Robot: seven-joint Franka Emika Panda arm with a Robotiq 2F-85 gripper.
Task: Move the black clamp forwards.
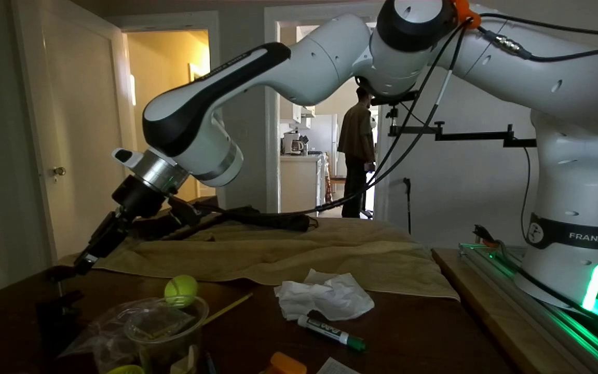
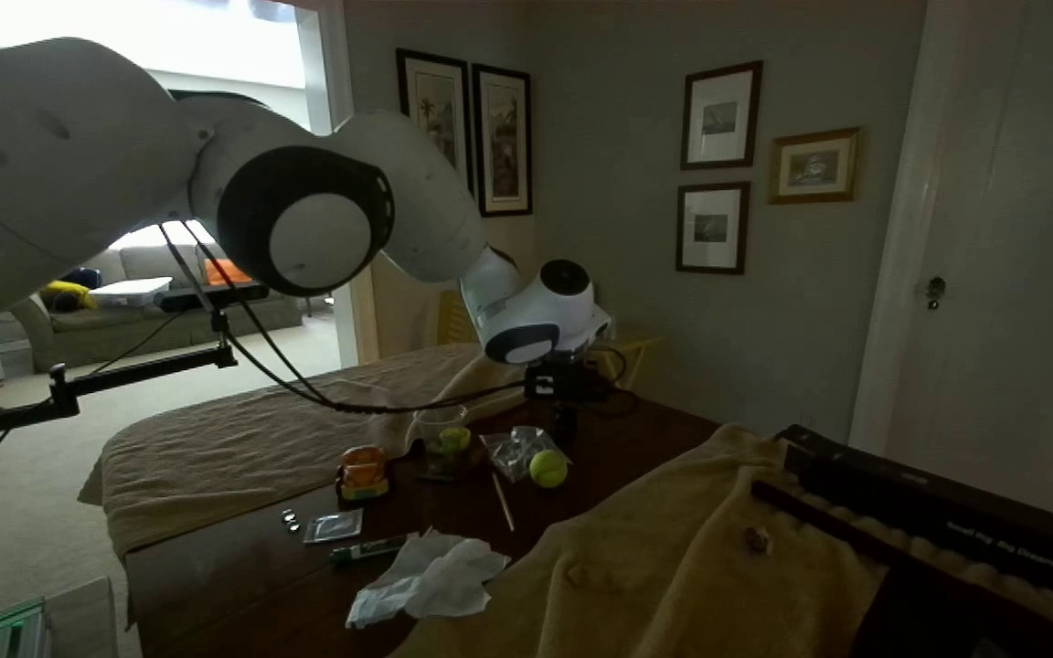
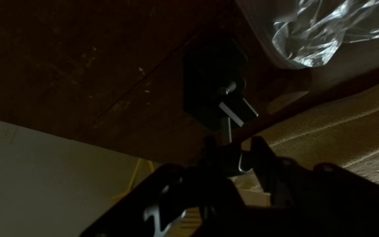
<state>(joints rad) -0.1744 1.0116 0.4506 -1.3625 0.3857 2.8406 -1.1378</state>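
Note:
The black clamp (image 1: 57, 317) stands upright on the dark table at the far left in an exterior view. In the wrist view the clamp (image 3: 214, 82) shows its dark body, a metal rod and a black top piece. My gripper (image 3: 234, 144) has its fingers on both sides of that top piece and looks shut on it. In an exterior view my gripper (image 1: 83, 264) reaches down at a slant to the clamp's top. In an exterior view the gripper is dark below the wrist (image 2: 566, 382), and the clamp cannot be told apart there. Whether the clamp's base touches the table is unclear.
A clear plastic bowl (image 1: 195, 324) and a clear bag (image 1: 117, 317) stand close beside the clamp. A yellow-green ball (image 2: 548, 468), a pencil (image 2: 503, 503), a marker (image 1: 330, 332), white tissue (image 1: 325, 296) and an orange tape measure (image 2: 364, 471) lie on the table.

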